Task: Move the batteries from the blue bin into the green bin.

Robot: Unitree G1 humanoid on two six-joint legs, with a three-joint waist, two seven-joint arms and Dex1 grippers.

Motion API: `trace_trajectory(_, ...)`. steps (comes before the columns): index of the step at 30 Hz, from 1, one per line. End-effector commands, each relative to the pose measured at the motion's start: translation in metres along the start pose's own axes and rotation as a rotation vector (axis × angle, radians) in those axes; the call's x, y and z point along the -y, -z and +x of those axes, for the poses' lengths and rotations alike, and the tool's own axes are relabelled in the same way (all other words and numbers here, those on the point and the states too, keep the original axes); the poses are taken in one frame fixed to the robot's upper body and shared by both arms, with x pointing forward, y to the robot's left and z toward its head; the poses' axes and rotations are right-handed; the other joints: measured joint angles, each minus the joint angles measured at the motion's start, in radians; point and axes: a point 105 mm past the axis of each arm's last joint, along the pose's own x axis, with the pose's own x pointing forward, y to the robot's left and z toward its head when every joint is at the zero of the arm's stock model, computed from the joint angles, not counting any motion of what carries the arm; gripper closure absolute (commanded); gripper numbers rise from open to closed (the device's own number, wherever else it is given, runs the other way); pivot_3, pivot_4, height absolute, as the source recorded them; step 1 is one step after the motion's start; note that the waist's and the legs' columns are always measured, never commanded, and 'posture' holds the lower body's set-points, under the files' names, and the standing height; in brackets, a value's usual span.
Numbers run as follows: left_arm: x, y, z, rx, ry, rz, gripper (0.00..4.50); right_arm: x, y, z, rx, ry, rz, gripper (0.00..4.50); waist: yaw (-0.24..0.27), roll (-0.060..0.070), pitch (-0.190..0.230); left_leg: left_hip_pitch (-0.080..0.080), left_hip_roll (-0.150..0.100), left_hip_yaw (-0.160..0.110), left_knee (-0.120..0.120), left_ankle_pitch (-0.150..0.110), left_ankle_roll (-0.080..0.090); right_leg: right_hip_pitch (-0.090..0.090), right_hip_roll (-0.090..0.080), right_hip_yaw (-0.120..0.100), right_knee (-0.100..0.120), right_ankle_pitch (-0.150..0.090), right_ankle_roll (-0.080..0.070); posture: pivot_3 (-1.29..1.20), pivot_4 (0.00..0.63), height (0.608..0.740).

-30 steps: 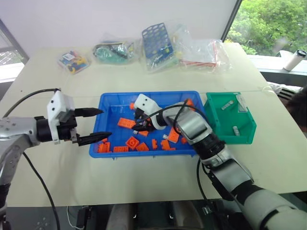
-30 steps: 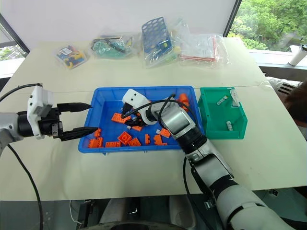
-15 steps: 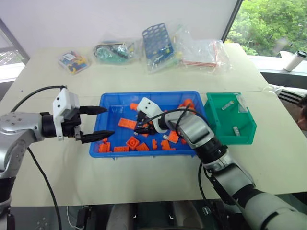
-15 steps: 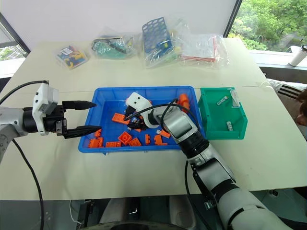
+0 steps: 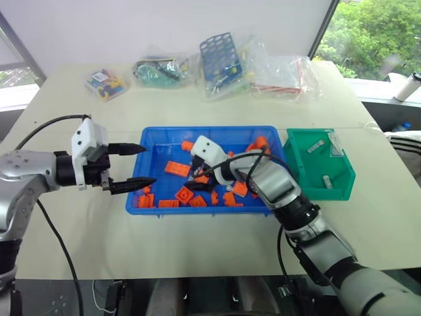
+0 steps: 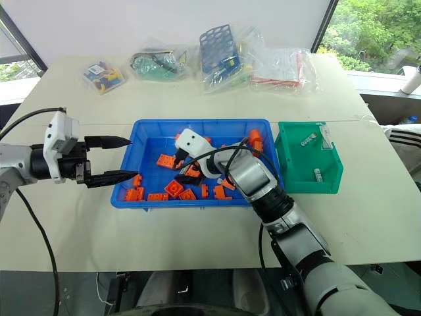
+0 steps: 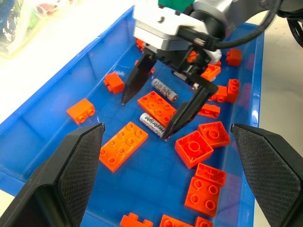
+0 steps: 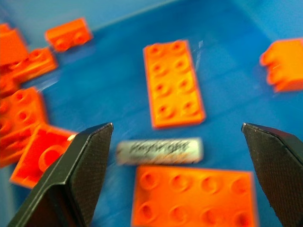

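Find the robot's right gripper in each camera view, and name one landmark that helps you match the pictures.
Head views: the right gripper is inside the blue bin, near its middle, among orange bricks.
Left wrist view: the right gripper faces the camera, open, tips lowered by a labelled battery.
Right wrist view: its own fingers spread either side of that battery.
Shared landmark: the blue bin; in both wrist views, the labelled battery.

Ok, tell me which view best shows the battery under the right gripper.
The right wrist view: the battery lies whole and close between the open fingers. The left wrist view shows it smaller, beside the right gripper. The head views barely show it.
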Motion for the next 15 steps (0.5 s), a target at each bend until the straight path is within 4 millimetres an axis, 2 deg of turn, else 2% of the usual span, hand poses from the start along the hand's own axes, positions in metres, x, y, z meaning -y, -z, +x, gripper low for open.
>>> trace_trajectory(1,-0.002,-0.008,0.000,0.016,0.000,0.041,0.00,-0.009,0.002,0.000,-0.001,-0.043,-0.015,0.03,0.000,0.000,0.000,0.000,0.000,0.000,0.000,0.000,0.000,0.001,0.000,0.000,0.000,0.000,0.000,0.00,0.150,0.739)
trace_trajectory(4,-0.002,-0.008,0.000,0.012,0.004,0.044,0.00,-0.001,0.010,0.004,-0.023,-0.007,-0.036,0.03,-0.001,0.000,0.000,0.001,0.001,0.000,0.000,0.000,0.000,0.001,0.001,0.000,0.000,0.000,0.000,0.00,0.150,0.739)
trace_trajectory(14,-0.002,-0.012,0.001,0.018,0.011,0.052,0.00,0.013,0.015,0.015,-0.025,0.009,-0.032,0.03,-0.001,0.000,0.000,0.001,0.001,-0.001,0.002,0.000,0.000,0.002,0.002,0.000,0.001,0.000,0.000,0.00,0.150,0.739)
trace_trajectory(15,-0.003,-0.012,0.002,0.018,0.011,0.052,0.00,0.013,0.015,0.014,-0.023,0.007,-0.034,0.53,-0.001,0.000,0.000,0.001,0.001,-0.001,0.003,0.000,0.000,0.003,0.002,0.000,0.001,0.000,0.000,0.00,0.150,0.739)
